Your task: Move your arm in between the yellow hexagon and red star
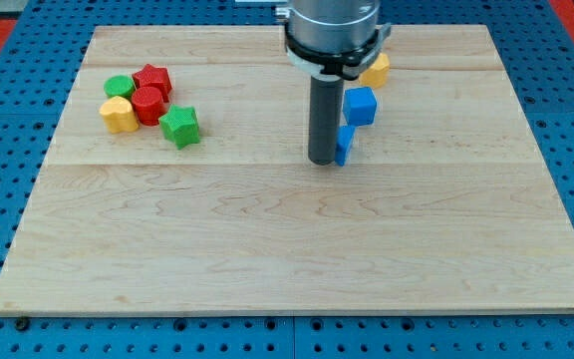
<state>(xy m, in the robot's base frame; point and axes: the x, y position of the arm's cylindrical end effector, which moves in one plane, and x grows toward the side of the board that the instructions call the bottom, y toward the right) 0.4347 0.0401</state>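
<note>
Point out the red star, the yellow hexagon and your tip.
red star (154,78): camera view, on its top face, at the view's upper left.
yellow hexagon (377,70): camera view, on its visible right part, beside the arm.
my tip (323,160): camera view, at the rod's very end, touching the lower blue block's left side.

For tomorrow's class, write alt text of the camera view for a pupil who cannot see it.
My tip rests mid-board, right beside a small blue block, with a blue cube and a yellow hexagon behind it. At the view's upper left cluster a red star, red cylinder, two green blocks and a yellow heart.
</note>
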